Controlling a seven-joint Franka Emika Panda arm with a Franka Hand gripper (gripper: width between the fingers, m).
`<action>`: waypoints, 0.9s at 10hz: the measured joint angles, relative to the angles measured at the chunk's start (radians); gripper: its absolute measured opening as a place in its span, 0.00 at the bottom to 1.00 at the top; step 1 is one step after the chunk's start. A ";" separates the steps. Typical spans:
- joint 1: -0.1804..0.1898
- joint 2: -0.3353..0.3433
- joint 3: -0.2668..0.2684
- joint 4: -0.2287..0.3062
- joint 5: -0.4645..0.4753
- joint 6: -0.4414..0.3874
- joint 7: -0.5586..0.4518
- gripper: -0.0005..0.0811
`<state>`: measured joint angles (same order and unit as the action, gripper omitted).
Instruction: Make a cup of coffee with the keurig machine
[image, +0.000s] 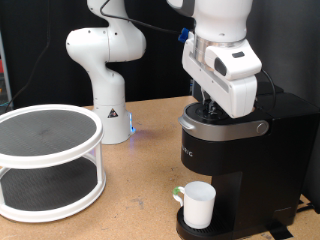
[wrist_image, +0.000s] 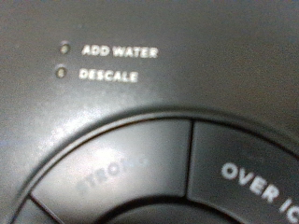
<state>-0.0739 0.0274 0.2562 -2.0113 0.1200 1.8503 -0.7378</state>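
I see keurig machine (image: 240, 165) standing upright at exterior view's right, tall axis vertical, brew head facing exterior view's left. Two-tier white rack (image: 48, 160) on table (image: 140, 170) at left; second white arm base (image: 108, 75) behind it. Gripper (image: 210, 105) down on machine's lid, fingers partly hidden by wrist body; cannot tell how far open. Wrist view fills with machine's control panel (wrist_image: 149, 121): ADD WATER, DESCALE, STRONG. Cup (image: 198, 203) upright under brew head on drip tray, handle toward exterior view's left.

Matte black keurig machine (image: 240, 160) showing grey silver-trimmed lid, white panel lettering (wrist_image: 120, 50). White cup (image: 198, 204) with green patch on handle. White gripper housing (image: 225, 70) looking glossy. White round rack (image: 48, 160) carrying dark shelves.
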 joint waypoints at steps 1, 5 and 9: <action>0.000 0.000 0.000 0.000 0.000 0.000 0.002 0.01; 0.000 0.002 0.000 0.003 -0.008 -0.010 0.005 0.01; 0.000 0.001 0.003 0.002 -0.033 -0.010 -0.004 0.01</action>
<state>-0.0740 0.0282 0.2590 -2.0090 0.0870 1.8399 -0.7422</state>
